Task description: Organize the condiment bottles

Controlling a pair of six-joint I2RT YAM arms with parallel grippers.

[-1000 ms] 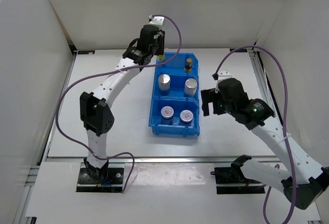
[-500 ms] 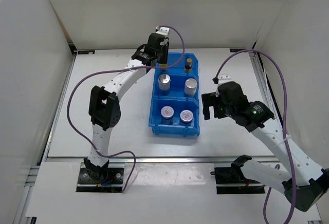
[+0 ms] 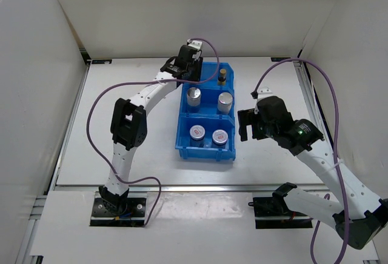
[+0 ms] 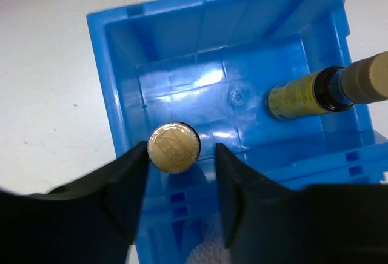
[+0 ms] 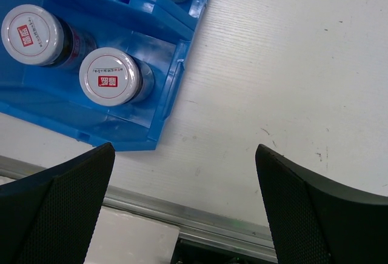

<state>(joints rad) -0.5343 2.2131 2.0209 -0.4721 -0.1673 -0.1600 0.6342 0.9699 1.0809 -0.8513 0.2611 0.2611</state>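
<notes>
Cap of slim dark-brown bottle [image 4: 174, 148] straight below left gripper [image 4: 181, 151], between its narrowly parted fingers [image 4: 121, 185], axis upright, in far compartment of blue bin [image 4: 104, 64]; grip or mere bracketing impossible to tell; right gripper [image 5: 185, 185] wide open, empty, farther off over table [image 5: 279, 64].

Bright, even overhead light on the white table [image 3: 139, 125], faint soft shadows, white glare on the blue bin [image 4: 206, 79] floor, left gripper's fingers [image 4: 121, 197] dark and blurred up close.

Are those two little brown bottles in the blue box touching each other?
Apart. In the left wrist view, bare floor of the blue box separates the bottle seen cap-on from the yellow-labelled bottle at the right.
</notes>
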